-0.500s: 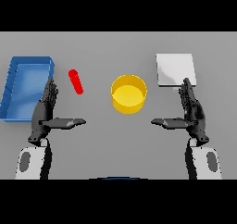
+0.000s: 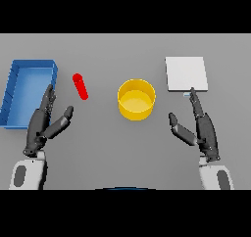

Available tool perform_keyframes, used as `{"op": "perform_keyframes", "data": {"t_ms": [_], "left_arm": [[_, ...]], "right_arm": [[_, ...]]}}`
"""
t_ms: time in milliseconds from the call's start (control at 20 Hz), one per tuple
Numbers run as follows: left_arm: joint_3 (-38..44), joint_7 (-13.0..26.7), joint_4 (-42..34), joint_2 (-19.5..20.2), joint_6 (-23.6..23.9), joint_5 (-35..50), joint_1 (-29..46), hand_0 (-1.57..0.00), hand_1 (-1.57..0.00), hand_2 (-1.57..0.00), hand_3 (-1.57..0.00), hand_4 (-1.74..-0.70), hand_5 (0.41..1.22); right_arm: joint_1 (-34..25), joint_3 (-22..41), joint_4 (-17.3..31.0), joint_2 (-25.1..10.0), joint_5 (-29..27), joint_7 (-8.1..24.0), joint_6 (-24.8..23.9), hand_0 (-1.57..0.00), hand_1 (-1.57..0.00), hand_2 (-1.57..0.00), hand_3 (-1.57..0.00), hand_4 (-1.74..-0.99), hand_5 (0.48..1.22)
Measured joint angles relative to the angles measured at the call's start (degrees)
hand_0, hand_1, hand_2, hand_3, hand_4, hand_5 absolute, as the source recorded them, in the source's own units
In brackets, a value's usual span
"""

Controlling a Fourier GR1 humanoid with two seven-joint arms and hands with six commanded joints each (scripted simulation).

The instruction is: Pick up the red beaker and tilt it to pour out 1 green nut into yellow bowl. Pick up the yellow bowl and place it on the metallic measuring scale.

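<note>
Standing upright, red beaker (image 2: 80, 86); both hands spread

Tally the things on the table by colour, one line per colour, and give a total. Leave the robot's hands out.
Red: 1, the red beaker, standing upright.
Yellow: 1, the yellow bowl.
Blue: 1, the blue tray.
White or metallic: 1, the measuring scale.
Total: 4
</note>
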Motion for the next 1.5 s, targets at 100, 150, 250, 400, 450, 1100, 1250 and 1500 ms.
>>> {"op": "perform_keyframes", "data": {"t_ms": [100, 150, 250, 400, 450, 1100, 1250, 1500], "left_arm": [[-0.54, 1.42, -0.29, 0.07, 0.34, -0.99, 0.49, 0.0, 0.0, 0.0, 0.0, -1.1, 0.616], [-0.87, 2.05, -0.41, 0.11, 0.33, -1.37, 0.28, 0.0, 0.0, 0.0, 0.0, -1.09, 0.613], [-1.1, 3.07, 1.02, 0.18, 0.44, -2.2, -0.52, 0.0, 0.0, 0.0, 0.0, -1.09, 0.612], [-1.54, 1.45, 4.73, -0.5, 1.31, -3.9, -4.0, 0.0, 0.0, 0.0, 0.0, -1.12, 0.627], [-1.12, 1.53, 6.85, -0.47, 1.28, -3.84, -5.66, 0.0, 0.0, 0.0, 0.0, -1.13, 0.633], [5.06, -7.7, 33.34, -1.18, 4.39, -4.03, -24.36, 0.0, 0.0, 0.0, 0.0, -1.21, 0.636], [5.14, -9.49, 37.43, -1.23, 5.53, -5.39, -27.24, 0.0, 0.0, 0.0, 0.0, -1.24, 0.657], [5.95, -12.4, 44.91, -1.69, 7.74, -6.89, -32.92, 0.0, 0.0, 0.0, 0.0, -1.26, 0.68]], "right_arm": [[0.79, 0.62, -1.36, -0.26, 1.14, -0.14, -0.3, 0.0, 0.0, 0.0, 0.0, -1.112, 0.659], [1.23, 0.73, -1.29, -0.4, 1.5, 0.5, -0.28, 0.0, 0.0, 0.0, 0.0, -1.12, 0.66], [1.26, 0.49, -1.67, -0.08, 0.26, 0.41, 0.21, 0.0, 0.0, 0.0, 0.0, -1.123, 0.653], [1.46, 0.93, -2.54, 0.11, 1.26, 1.42, -0.36, 0.0, 0.0, 0.0, 0.0, -1.143, 0.65], [0.92, 0.54, -2.18, 0.23, 0.54, 1.79, -0.22, 0.0, 0.0, 0.0, 0.0, -1.16, 0.651], [0.57, 0.02, -1.63, 0.72, -1.6, 0.89, 0.87, 0.0, 0.0, 0.0, 0.0, -1.247, 0.673], [0.64, -0.03, -2.48, 0.09, -1.43, 1.23, 1.04, 0.0, 0.0, 0.0, 0.0, -1.25, 0.683], [1.16, -0.93, -2.51, -0.41, -3.02, -0.08, 1.81, 0.0, 0.0, 0.0, 0.0, -1.262, 0.691]]}}
